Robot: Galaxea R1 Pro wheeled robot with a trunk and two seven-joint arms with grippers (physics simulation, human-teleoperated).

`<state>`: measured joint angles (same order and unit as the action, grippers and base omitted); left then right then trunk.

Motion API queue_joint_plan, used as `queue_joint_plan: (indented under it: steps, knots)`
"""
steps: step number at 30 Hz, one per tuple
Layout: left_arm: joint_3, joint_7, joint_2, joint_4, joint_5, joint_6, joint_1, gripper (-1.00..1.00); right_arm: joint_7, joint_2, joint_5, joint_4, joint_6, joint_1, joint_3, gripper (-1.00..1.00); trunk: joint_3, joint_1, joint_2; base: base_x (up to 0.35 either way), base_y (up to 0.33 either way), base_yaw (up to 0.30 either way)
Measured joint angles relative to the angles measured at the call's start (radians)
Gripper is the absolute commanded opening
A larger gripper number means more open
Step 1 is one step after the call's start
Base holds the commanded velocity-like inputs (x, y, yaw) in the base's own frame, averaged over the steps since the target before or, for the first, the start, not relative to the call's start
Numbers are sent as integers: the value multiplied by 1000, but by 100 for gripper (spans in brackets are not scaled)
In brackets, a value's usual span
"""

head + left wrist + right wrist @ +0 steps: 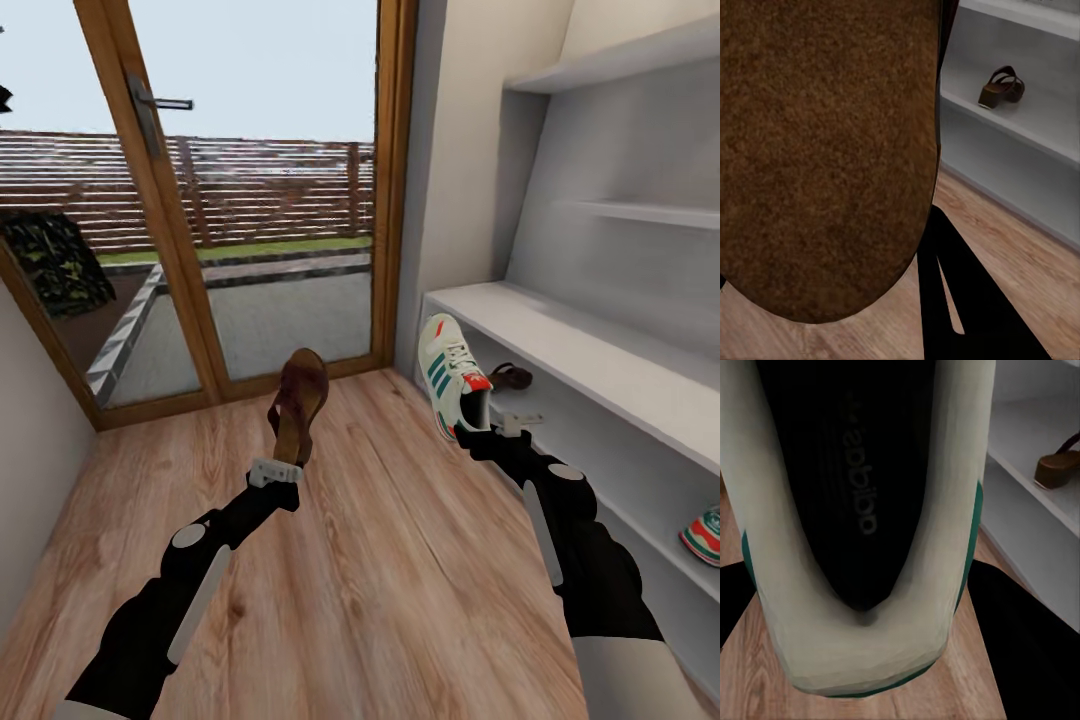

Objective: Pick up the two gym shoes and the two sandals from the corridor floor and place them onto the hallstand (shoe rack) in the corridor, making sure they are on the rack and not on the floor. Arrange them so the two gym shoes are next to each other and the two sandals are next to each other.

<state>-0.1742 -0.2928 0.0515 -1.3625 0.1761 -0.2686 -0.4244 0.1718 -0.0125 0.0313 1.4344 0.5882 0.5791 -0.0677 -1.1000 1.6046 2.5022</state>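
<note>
Holding a sandal point(298, 405) in the left gripper point(275, 472) and a gym shoe point(452, 376) in the right gripper point(497, 432), both clamped; one sandal point(511, 376) and one gym shoe point(703, 535) already sit on the hallstand point(560, 340).

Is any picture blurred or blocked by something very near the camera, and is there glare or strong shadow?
Head view: sharp, even light, no glare, only soft shadows under the hallstand shelves. Left wrist view: the held sandal sits so close that it is a grainy brown blur hiding much. Right wrist view: the held gym shoe looms large and soft-edged, its insole lettering still legible.
</note>
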Motion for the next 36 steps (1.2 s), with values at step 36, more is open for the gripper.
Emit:
queue_joint_plan:
  steps: [36]
  knots:
    - [0,-2,0,0,2,1,0,-100,-1,0,0,0,0,0,0,-100,11,0,0,254,138,-164]
